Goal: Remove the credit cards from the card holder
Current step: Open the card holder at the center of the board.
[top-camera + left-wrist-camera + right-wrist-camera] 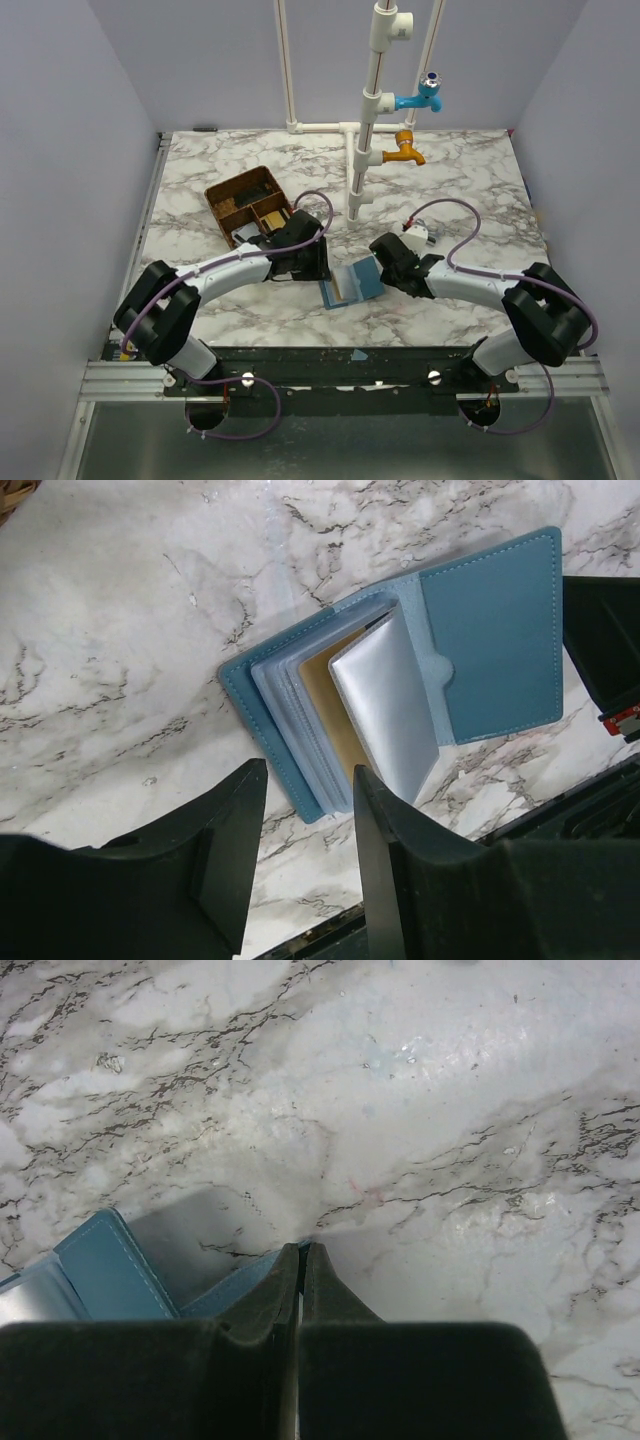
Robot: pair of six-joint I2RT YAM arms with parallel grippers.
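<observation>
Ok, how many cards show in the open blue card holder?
2: a gold card tucked between the clear sleeves, and a silver card fanned up just right of it. Others may be hidden among the sleeves.

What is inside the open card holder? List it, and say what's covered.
A silver-grey card stands tilted up in the card holder, over a gold card; clear sleeves stack beside them. Whatever the lower sleeves hold is covered.
</observation>
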